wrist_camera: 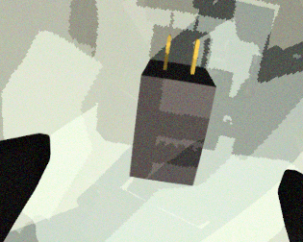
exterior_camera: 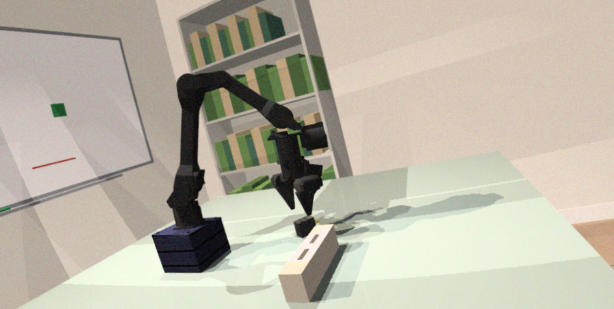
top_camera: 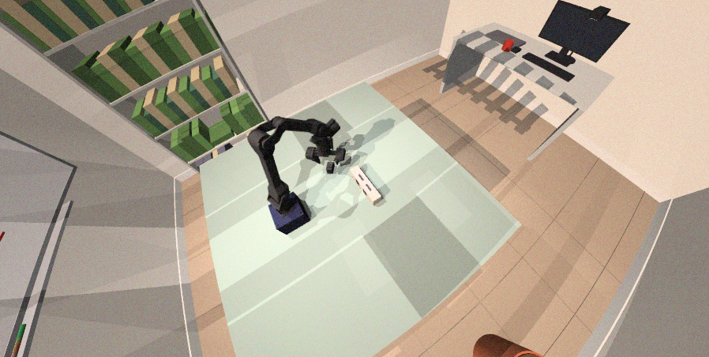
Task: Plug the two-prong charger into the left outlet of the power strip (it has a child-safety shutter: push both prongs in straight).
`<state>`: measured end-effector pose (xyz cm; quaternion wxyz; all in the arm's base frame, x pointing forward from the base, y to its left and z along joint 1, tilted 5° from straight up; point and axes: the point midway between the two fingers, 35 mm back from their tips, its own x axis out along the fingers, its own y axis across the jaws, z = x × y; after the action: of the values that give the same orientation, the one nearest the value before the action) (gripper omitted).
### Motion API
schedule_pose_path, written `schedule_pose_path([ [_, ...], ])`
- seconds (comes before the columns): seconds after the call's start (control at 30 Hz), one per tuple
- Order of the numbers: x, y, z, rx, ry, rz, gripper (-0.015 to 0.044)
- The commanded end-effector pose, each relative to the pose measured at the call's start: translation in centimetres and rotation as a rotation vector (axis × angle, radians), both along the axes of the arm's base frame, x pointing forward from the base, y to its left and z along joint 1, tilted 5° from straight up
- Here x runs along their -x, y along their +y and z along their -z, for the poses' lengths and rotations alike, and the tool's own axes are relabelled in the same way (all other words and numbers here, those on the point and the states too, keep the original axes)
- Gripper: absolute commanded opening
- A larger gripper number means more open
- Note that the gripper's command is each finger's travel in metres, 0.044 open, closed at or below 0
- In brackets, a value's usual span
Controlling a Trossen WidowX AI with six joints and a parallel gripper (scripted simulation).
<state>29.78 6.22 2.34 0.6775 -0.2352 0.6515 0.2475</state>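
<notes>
Gripper: your gripper (exterior_camera: 299, 198) hangs fingers apart, holding nothing, directly above the charger (wrist_camera: 172, 128).
Charger: lies flat on the bench (exterior_camera: 429, 229), prongs (wrist_camera: 182, 56) pointing away from you in the wrist view.
Power strip: the power strip (exterior_camera: 308, 260) sits just beside the charger, both outlets unoccupied.

Charger (wrist_camera: 172, 128) lies flat on the worktop (exterior_camera: 450, 238), prongs (wrist_camera: 181, 56) pointing away from the wrist camera. Power strip (exterior_camera: 308, 260) sits on the worktop just beside the charger, at its far end in the exterior view, apart from it. Arm base (exterior_camera: 191, 243) stands left of the strip. Hand (exterior_camera: 300, 206) hangs spread above the charger, not touching. Bookshelf (exterior_camera: 266, 87) behind the worktop.
</notes>
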Motion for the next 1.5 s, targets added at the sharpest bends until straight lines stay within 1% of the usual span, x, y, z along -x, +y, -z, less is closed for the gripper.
schedule_pose_path([
  [0.0,0.0,0.0,0.6,0.004,0.001,0.005,0.0440],
  [1.13,-0.3,0.4,5.5,0.004,0.001,0.005,0.0440],
  [1.47,-0.3,0.4,5.2,0.000,0.003,0.001,0.0177],
])
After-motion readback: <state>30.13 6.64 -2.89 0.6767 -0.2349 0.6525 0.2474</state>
